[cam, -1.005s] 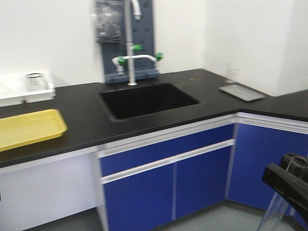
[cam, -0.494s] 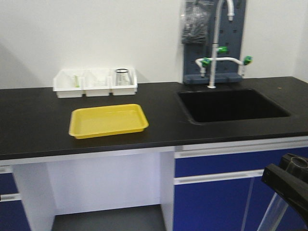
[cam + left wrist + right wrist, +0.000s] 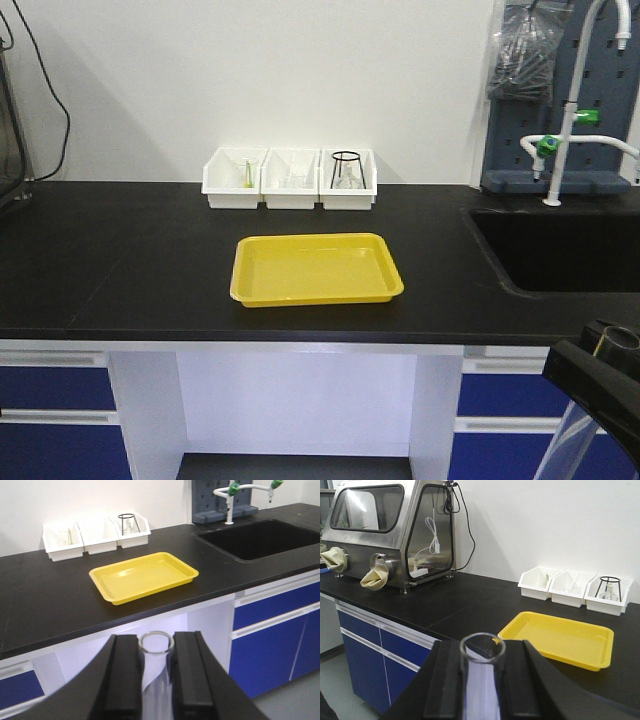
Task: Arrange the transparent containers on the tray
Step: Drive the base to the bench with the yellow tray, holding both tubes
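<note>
Left gripper (image 3: 155, 647): clenched on a test tube (image 3: 157, 677), rim up.
Right gripper (image 3: 482, 652): grasping a second test tube (image 3: 481, 690) likewise.
Tray (image 3: 145, 575): empty, ahead of both grippers on the tabletop (image 3: 50, 605).
Handling: lay each tube flat, side by side. Grip depth is hidden, so you should release low.

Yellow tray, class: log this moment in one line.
left gripper: holds clear glass test tube | right gripper: holds second tube | yellow plastic tray: empty

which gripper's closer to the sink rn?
Right. The right gripper sits raised, above counter height, just in front of the sink. The left gripper is further along, facing the yellow tray, with the sink away to its right.
</note>
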### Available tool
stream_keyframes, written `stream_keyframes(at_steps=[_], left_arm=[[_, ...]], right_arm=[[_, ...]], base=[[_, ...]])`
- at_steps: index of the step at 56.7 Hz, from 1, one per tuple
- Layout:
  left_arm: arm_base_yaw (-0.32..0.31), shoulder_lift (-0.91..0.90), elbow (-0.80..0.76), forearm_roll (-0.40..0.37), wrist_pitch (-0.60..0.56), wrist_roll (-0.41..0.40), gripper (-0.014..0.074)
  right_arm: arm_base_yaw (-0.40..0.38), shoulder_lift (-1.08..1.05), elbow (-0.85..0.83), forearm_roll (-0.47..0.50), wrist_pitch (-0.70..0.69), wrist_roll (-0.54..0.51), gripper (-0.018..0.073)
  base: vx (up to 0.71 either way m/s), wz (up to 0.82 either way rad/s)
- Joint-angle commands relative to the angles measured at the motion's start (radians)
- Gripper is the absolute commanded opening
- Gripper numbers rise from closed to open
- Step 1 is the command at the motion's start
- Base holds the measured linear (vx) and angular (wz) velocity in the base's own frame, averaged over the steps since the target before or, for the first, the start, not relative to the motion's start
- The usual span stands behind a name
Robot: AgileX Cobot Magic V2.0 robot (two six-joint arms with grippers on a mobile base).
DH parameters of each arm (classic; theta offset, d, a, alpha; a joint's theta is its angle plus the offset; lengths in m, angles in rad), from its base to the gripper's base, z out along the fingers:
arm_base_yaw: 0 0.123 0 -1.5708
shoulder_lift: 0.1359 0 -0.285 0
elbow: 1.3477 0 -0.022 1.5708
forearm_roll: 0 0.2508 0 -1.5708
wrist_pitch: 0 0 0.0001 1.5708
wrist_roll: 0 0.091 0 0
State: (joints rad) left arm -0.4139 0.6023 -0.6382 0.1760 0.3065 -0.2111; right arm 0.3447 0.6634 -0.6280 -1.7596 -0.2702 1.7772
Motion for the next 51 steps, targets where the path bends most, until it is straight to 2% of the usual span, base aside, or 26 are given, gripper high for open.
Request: stream_keyframes(at_steps=[1,27,51], left_arm=[[-0.007,0.001,-0.031,-0.001,-0.089,-0.004,-0.0001],[-0.007,0.001,-0.031,-0.001,-0.089,-0.004,-0.0001],[-0.007,0.001,-0.031,-0.001,-0.089,-0.003,-0.0001]], right_arm=[[0.001,-0.004,-0.03,-0.034,0.022,-0.003,-0.0011],[0.001,-0.004,-0.03,-0.034,0.023,-0.003,-0.0011],[0.001,-0.004,-0.03,-0.034,0.023,-0.003,-0.0011]], base=[[0.25,0.14],[0.3,0.14],[0.35,-0.07]])
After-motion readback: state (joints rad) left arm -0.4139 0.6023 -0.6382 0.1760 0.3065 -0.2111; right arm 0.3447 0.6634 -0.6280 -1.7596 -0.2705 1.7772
